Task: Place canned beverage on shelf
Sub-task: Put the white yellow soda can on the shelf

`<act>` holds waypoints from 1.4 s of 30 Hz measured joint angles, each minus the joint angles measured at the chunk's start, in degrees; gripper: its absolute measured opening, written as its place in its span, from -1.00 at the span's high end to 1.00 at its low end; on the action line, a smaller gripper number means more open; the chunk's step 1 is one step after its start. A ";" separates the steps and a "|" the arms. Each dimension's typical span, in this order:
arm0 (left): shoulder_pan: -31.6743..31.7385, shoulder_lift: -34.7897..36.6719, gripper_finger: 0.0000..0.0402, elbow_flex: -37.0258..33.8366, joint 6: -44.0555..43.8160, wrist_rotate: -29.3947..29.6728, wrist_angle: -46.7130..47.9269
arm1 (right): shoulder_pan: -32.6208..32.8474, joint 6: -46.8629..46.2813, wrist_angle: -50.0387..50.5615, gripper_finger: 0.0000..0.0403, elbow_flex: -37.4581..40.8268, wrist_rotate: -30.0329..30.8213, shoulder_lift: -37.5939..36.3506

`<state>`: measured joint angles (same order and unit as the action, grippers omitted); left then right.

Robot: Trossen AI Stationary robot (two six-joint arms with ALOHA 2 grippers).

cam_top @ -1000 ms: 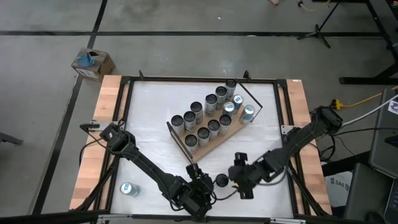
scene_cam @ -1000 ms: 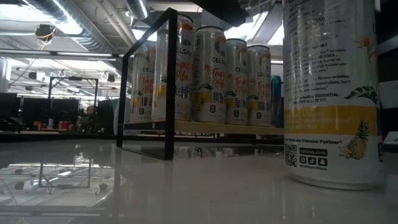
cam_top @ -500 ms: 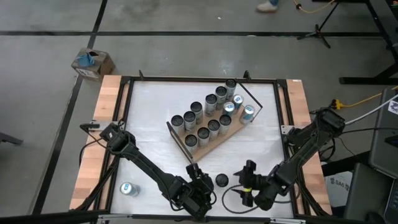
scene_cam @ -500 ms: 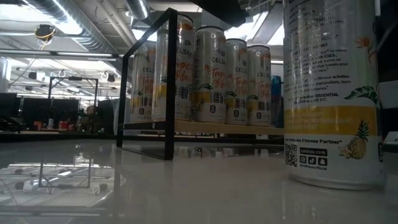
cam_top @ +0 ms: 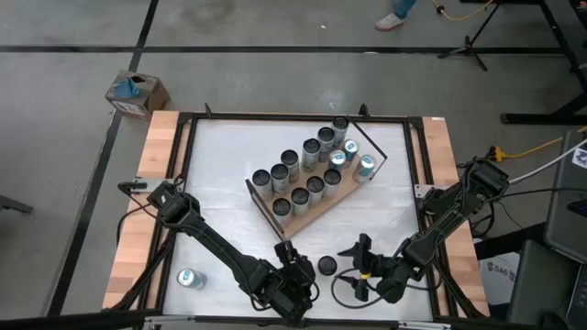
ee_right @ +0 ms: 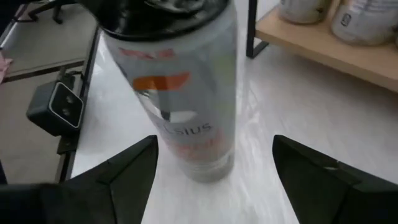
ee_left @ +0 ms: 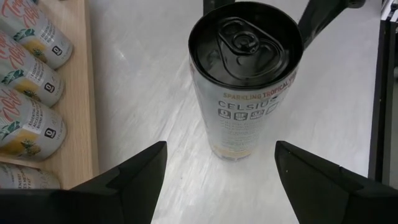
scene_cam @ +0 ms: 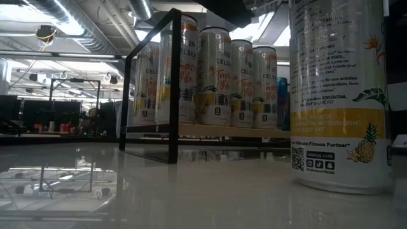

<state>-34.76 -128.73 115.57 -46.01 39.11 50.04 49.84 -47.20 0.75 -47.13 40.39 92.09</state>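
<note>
1. A tall white Celsius can with a black lid (cam_top: 326, 266) stands upright on the white table top (cam_top: 220, 183), near the front edge, well apart from the light-brown wood-grain shelf with a thin black frame (cam_top: 344, 194).
2. In the left wrist view its side reads "SPARKLING TROPICAL", then "CELSIUS". The low view shows small print, a QR code, a yellow band, a pineapple drawing and "Fitness Partner".
3. The left gripper (cam_top: 295, 270) sits just beside the can with fingers spread and nothing between them; the can stands ahead of the gap.
4. The right gripper (cam_top: 359, 268) is on the can's other side, jaws likewise apart and empty.
5. The shelf lies slantwise mid-table, carrying two rows of upright cans (cam_top: 303, 176); those seen in the low view read "CELSIUS".
6. A silver can with a blue top (cam_top: 189, 279) stands alone near the table's front left corner.
7. A small cardboard box (cam_top: 137, 93) rests on the floor beyond the table.
</note>
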 joint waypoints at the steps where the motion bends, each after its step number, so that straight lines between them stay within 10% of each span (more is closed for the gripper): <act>1: 0.00 0.00 -0.44 0.02 -0.06 0.01 0.00 | 0.00 1.23 -0.67 -0.51 0.00 0.06 0.00; 42: 3.15 0.02 -0.44 0.00 0.08 -1.02 -1.81 | -0.89 9.03 -15.06 -0.51 -0.09 6.51 5.06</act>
<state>-31.62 -128.70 115.57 -45.93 38.09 48.23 48.95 -38.17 -14.31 -47.22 46.90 97.15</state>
